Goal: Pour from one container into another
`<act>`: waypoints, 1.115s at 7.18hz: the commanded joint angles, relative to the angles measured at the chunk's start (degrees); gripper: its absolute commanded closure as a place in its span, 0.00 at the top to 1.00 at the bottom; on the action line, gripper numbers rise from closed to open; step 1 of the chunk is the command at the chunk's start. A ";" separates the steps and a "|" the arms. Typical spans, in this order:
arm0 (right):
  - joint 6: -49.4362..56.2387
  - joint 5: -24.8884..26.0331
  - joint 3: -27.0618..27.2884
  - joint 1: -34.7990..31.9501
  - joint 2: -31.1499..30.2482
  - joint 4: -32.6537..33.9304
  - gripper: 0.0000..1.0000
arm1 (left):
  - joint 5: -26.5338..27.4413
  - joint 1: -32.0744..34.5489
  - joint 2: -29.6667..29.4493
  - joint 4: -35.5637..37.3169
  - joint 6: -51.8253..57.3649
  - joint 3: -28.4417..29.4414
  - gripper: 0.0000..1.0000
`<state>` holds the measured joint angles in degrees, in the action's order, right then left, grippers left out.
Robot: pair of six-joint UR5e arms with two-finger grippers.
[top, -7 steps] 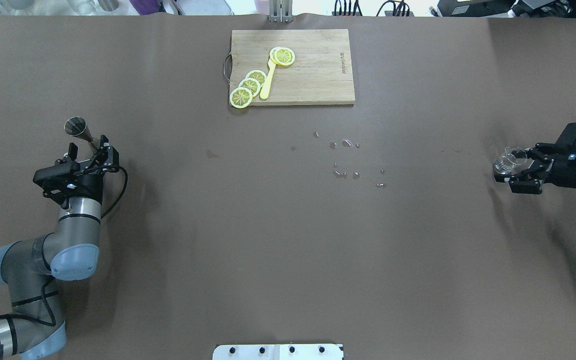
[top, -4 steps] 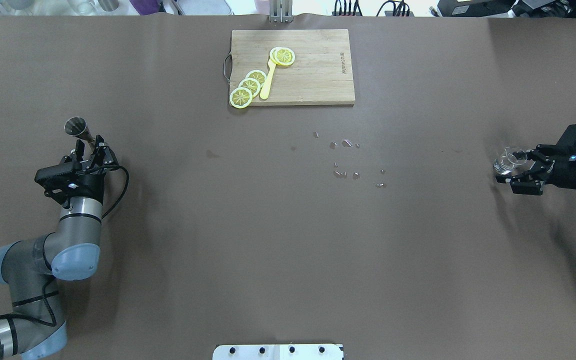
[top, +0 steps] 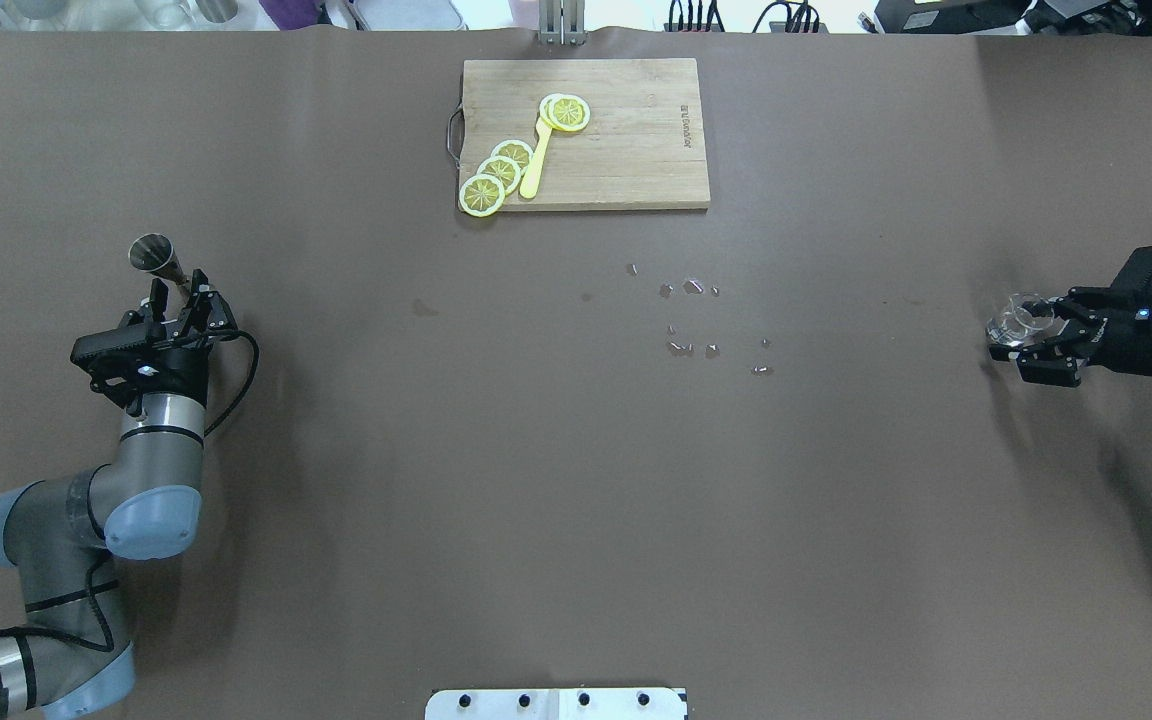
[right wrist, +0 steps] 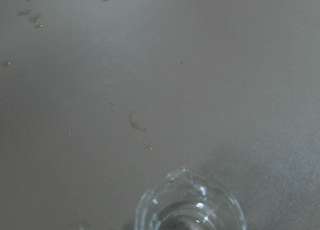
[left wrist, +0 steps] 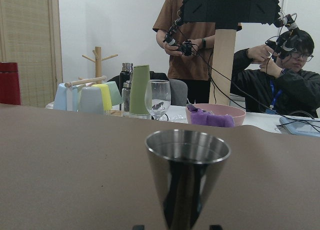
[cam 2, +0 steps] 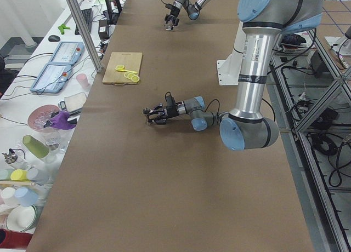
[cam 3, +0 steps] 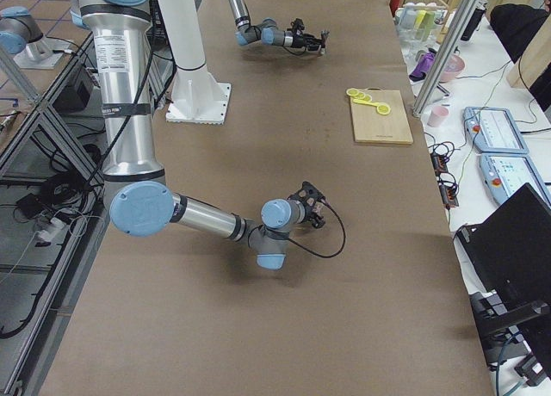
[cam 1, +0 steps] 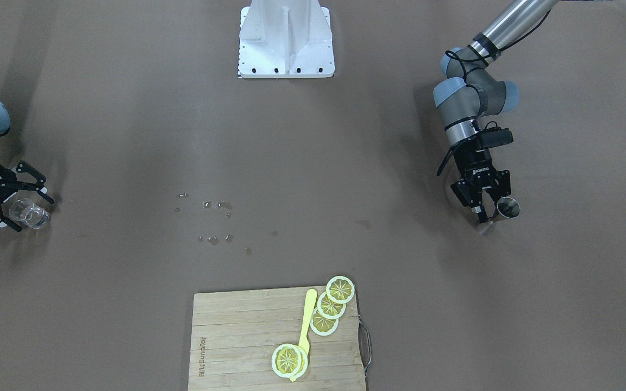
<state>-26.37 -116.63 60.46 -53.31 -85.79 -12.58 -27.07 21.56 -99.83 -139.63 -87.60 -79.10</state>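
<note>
A steel jigger stands at the table's left, tilted in this view; the left wrist view shows the jigger close and centred. My left gripper is half closed, its fingers on either side of the jigger's lower half. Across the table, a small clear glass holds a little liquid. My right gripper is open with its fingers straddling the glass. In the right wrist view the glass fills the bottom edge and no fingers show.
A wooden cutting board with lemon slices and a yellow spoon lies at the far middle. Scattered droplets wet the table's centre. The white robot base sits at the near edge.
My left gripper has partly closed, so its fingers are now closer to the jigger. The right gripper has barely shifted beside the glass.
</note>
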 commanded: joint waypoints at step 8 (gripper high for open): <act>0.01 0.44 0.01 -0.13 0.27 -0.08 0.25 | -2.11 0.85 -0.19 -0.03 0.42 -0.09 0.31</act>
<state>-26.37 -116.11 60.34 -53.38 -85.48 -12.65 -29.09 22.15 -99.96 -139.66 -87.27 -79.17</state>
